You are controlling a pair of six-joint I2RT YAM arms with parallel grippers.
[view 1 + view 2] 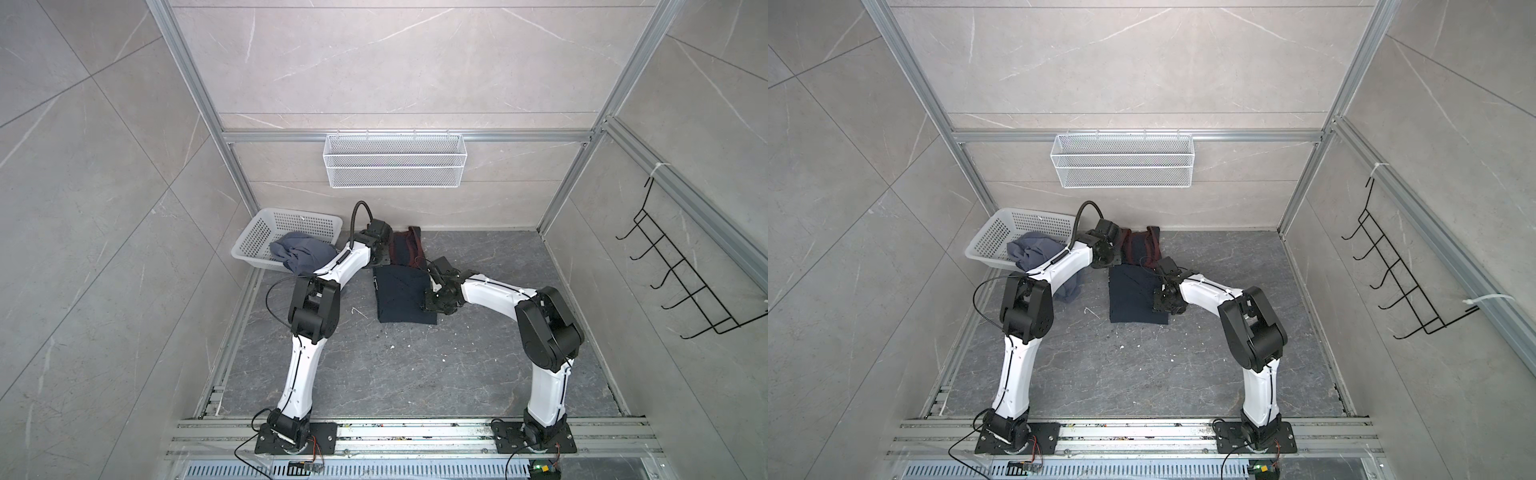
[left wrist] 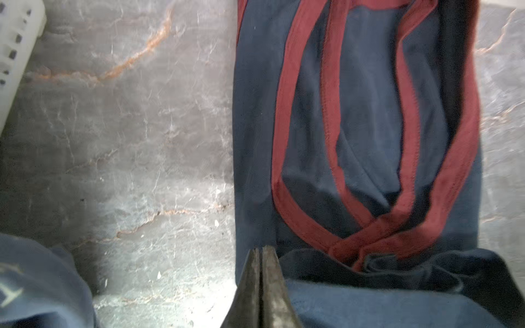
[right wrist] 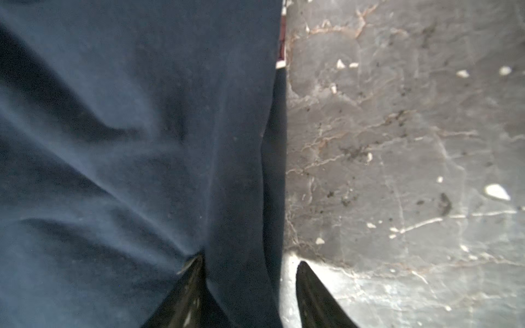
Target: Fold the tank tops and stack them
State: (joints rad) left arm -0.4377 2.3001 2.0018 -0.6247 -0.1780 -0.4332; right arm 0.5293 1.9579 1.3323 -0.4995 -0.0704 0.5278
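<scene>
Tabletop (image 1: pixel 415 374) marbled, walls (image 1: pixel 83 208) tiled; left end effector (image 2: pixel 260 251) closed, right end effector (image 3: pixel 250 261) open astride navy top (image 3: pixel 113 142).

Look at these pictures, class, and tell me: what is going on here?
Two robot arms are working on the navy tank top, which lies on the table, partly folded, its red-trimmed straps at the far end. The left gripper is shut at one long edge near the straps; the right gripper stands open astride the opposite edge. The blue-grey tank top is crumpled, hanging half out of the white basket, not yet folded.
</scene>
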